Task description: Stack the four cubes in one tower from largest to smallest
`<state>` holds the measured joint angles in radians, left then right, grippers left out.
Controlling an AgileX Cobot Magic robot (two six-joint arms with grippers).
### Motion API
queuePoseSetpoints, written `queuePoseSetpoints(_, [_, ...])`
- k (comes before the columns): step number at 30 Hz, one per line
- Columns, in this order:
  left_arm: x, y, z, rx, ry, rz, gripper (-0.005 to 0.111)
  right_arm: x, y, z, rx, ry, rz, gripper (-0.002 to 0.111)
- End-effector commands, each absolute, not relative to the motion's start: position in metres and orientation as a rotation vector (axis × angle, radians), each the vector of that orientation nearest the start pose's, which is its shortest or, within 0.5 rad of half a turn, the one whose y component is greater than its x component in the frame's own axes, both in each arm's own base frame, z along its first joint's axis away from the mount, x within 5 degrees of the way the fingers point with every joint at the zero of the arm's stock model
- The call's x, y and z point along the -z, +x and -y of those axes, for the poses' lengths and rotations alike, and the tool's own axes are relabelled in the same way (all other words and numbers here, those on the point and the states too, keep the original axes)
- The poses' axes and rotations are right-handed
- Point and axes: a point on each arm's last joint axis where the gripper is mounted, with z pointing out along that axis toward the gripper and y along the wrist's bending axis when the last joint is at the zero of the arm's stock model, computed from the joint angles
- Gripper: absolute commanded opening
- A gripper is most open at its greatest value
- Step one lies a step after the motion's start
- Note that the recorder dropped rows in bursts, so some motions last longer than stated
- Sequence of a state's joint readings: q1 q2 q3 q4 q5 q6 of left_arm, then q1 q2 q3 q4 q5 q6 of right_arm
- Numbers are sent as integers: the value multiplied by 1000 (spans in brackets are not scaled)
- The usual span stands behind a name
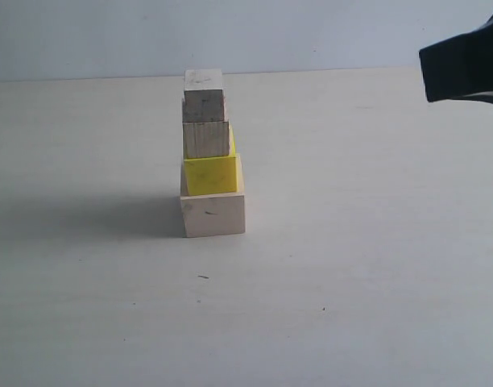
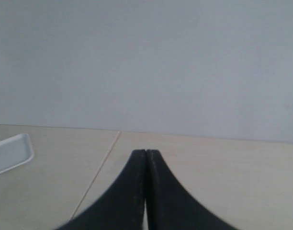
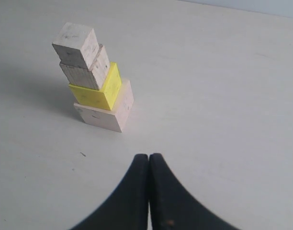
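Tower point(image 1: 210, 153): four cubes stacked largest to smallest, axis vertical, left of centre on the table point(image 1: 375, 282) | right jaws: closed, empty, upper right of exterior frame, tower down-left, well apart; judged nearer | left jaws: closed, empty, tower unseen

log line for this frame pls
tower: complete, four high, largest at base | right hand: shut, empty, apart from tower | left hand: shut, empty
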<state>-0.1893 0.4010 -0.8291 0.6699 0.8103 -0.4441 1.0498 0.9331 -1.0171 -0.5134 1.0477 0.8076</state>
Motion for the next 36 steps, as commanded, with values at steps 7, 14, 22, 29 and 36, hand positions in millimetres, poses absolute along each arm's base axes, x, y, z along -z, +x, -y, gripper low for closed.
queuePoseSetpoints(7, [-396, -13, -40, -411, -373, -1554, 1, -377, 114, -122, -287, -391, -2269, 0])
queuePoseSetpoints(14, [-386, -5, -24, -110, -374, -1572, 1, -377, 114, -122, -287, -391, -2269, 0])
queuePoseSetpoints(22, [-338, 37, -2, 101, -179, -1578, 1, -377, 114, -122, -287, -391, -2269, 0])
queuePoseSetpoints(29, [-284, 49, 0, 18, -44, -1584, 1, -377, 114, -122, -287, -391, -2269, 0])
queuePoseSetpoints(36, [-248, 52, 1, -41, 47, -1674, 1, -377, 114, -122, -287, -391, -2269, 0])
